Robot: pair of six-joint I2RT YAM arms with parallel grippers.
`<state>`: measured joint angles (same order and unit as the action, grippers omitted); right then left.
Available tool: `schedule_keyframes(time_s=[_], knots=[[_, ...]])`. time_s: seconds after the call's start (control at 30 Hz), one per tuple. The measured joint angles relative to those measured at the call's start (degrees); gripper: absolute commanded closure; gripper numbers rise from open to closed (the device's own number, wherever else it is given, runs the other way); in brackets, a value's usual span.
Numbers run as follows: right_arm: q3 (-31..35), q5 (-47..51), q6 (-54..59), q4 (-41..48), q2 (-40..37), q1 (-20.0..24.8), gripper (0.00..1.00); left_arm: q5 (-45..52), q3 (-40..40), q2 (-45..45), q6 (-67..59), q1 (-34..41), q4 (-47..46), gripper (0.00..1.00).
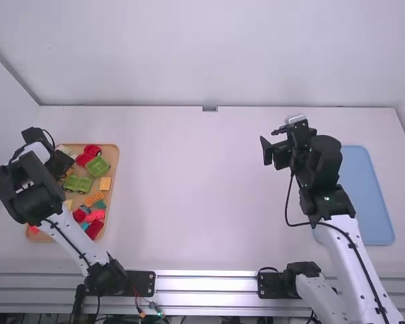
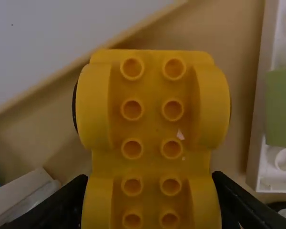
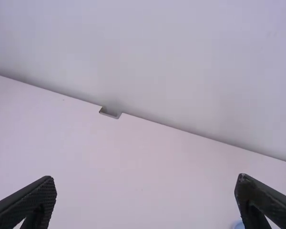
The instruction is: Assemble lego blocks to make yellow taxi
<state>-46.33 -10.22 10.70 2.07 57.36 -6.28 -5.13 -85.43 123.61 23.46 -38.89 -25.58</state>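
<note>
Assembly looks barely begun: the yellow car base [image 2: 152, 125] has bare studs, its upper blocks left to fit. The left hand [image 2: 150, 176] is closing on it at the eleven o'clock of the wooden tray [image 1: 117, 162], at the desk's [image 1: 202, 202] nine o'clock. The right hand's [image 3: 145, 177] fingers are apart.
</note>
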Motion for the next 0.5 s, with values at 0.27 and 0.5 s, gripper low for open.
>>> schedule_keyframes(time_s=[0.27,0.5], knots=[[0.0,0.0,-0.2,0.1,0.0,0.0,0.01,0.0,0.2,0.0,-1.6,0.0,1.2,0.40],[0.0,0.0,-0.1,0.1,0.0,0.0,0.01,0.0,0.2,0.0,-2.6,0.0,0.9,0.53]])
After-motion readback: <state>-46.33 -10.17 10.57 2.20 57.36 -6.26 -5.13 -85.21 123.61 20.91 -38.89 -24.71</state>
